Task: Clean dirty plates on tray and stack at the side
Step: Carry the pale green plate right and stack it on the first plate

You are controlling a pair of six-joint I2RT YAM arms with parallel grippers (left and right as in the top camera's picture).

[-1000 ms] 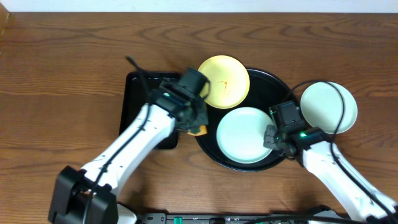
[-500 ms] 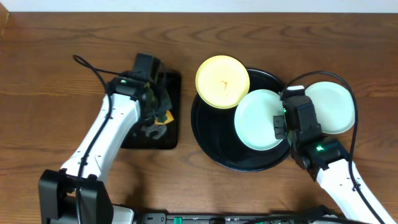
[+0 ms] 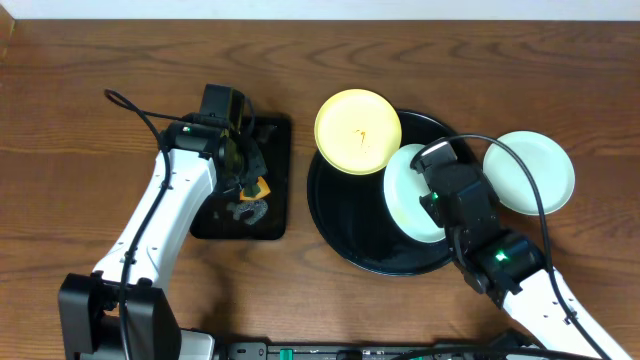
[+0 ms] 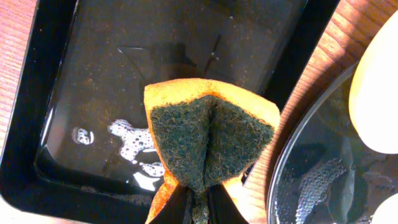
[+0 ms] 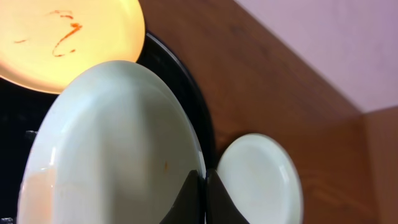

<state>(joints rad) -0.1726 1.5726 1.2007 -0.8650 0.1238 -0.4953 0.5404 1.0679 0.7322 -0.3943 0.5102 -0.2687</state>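
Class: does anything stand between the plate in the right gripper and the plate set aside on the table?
Yes: the right gripper itself, its cable, the tray rim and table wood separate the held plate from the side plate.

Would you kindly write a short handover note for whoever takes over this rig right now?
The left gripper is shut on the orange sponge with a green scouring face, above the rectangular black tray of soapy water.
The right gripper is shut on the rim of a pale mint round plate, over the right side of the large round black tray.
The pale yellow round plate lies on that tray's upper-left rim, with an orange smear at centre.
The second pale mint plate lies on the table beside the tray and looks clean.
Done: one plate set aside.
Left: stack the held plate, then scrub and stack the yellow one.
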